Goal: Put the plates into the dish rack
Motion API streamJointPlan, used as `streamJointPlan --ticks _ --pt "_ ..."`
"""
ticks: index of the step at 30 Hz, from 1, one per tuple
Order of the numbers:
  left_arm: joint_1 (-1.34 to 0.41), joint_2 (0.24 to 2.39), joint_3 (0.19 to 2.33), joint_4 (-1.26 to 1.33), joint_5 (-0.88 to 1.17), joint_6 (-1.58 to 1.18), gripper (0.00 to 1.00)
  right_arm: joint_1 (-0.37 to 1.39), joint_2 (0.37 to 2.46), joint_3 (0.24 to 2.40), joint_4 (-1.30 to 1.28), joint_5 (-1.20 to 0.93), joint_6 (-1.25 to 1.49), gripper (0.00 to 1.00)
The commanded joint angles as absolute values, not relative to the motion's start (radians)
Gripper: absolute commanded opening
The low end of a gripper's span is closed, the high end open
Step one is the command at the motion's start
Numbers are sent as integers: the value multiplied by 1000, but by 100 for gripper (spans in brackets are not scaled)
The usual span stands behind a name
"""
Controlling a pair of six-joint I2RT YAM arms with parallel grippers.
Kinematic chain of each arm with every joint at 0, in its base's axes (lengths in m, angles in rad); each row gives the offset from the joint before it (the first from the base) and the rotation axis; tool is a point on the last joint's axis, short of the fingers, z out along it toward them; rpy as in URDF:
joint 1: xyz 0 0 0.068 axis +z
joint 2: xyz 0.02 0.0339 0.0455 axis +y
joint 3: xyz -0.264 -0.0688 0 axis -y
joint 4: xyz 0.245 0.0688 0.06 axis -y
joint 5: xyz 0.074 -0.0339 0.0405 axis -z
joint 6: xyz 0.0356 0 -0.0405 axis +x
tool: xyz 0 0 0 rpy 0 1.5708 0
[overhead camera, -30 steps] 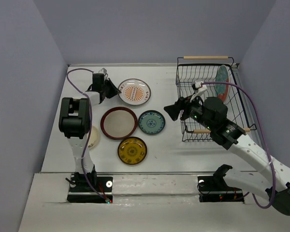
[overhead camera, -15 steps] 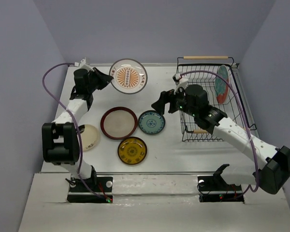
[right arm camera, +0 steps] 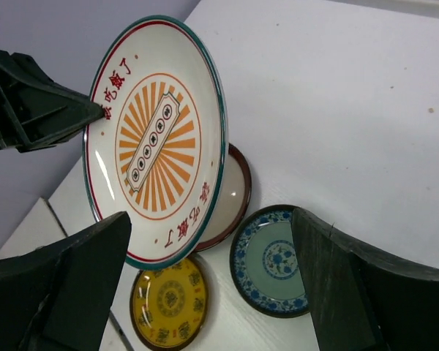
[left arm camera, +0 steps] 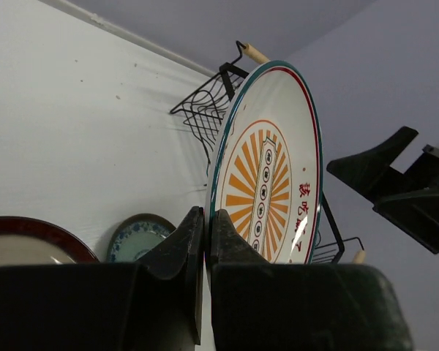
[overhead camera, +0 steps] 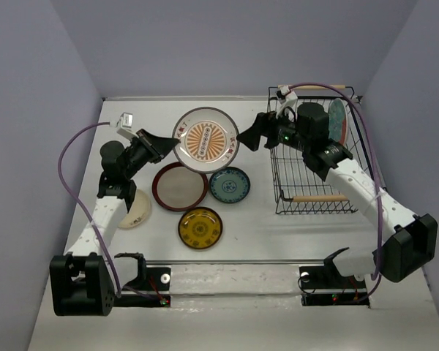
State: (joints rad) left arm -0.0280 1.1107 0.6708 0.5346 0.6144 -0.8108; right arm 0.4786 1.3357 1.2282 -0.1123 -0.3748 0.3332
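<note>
— Well, from overhead first: left gripper clenched on the left rim of the white plate with orange centre, lifted clear of the table, patterned face tilted up.

— And the right gripper?

— Spread wide, released, gripping nothing. Just beside the plate's opposite rim, contact impossible to tell. Behind those fingertips, the dish rack, with the teal-and-red plate standing on edge near its far right corner.

— Below the lifted plate?

— Flat on the table: dark-red-rimmed cream plate, small teal-blue plate just beside it, amber-yellow plate nearer the bases, plain cream plate partly hidden under the left forearm.

— Now the left wrist.

— Two black fingers pinched tight on the plate's lower rim. Plate standing upright beyond the tips, orange rays and red characters facing right. Past its top edge, a corner of the rack and one wooden handle. Left of the fingers, slices of the red-rimmed and teal-blue plates. Far right, the other gripper's dark tips, apart from the plate.

— Right wrist?

— Both pads far apart at the lower corners. Ahead, toward the left pad, the orange-centred plate, gripped at its upper-left rim by the left gripper's tip. Lower between the pads, the teal-blue plate close to the right one, the amber-yellow plate near the bottom edge, the red-rimmed plate peeking out behind the lifted one.
</note>
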Motion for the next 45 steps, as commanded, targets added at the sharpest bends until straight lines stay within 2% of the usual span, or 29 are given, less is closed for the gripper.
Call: streamJointPlan --ticks 1,6,8,9,10,12,13,14,16,17,20,22,23,26,27,30,32,38,45 --pt "-48 991 652 647 721 -857 6 486 1376 1272 -109 -498 393 94" --pt "-67 939 638 649 758 -853 6 486 1410 1272 -78 -603 429 92" --pt "-77 934 634 649 775 -845 6 486 1427 1273 -66 -644 437 87" --pt "-80 930 624 649 788 -842 6 486 1427 1270 -48 -666 451 72" --pt "-80 930 618 647 788 -842 6 486 1427 1267 -48 -666 459 63" --pt "-80 914 601 641 796 -827 11 486 1414 1258 -15 -664 479 34" --pt "-80 907 595 624 795 -819 16 486 1408 1255 -11 -654 489 10" --pt "-80 893 591 615 792 -801 29 486 1404 1253 -12 -622 489 7" --pt "-80 876 583 577 788 -769 45 476 1384 1252 -12 -594 491 7" --pt "-80 868 583 519 790 -747 62 450 1376 1252 -15 -582 489 7" --pt "-86 822 592 349 753 -620 86 369 1333 1253 -52 -499 463 7" --pt "-119 772 601 226 660 -510 94 325 1298 1285 -126 -433 410 7" --pt "-138 741 601 195 594 -480 99 298 1286 1323 -188 -320 382 7" --pt "-223 706 615 92 507 -381 99 285 1264 1391 -264 -88 258 7" --pt "-245 693 629 69 456 -361 99 276 1262 1438 -300 95 227 7" --pt "-304 669 643 26 404 -322 99 276 1287 1479 -308 379 92 7" --pt "-304 657 644 22 396 -316 99 276 1311 1499 -308 499 8 7" --pt "-305 617 641 21 394 -324 99 238 1411 1479 -282 635 -136 7" --pt "-305 604 637 28 419 -331 99 152 1502 1444 -250 614 -167 7"
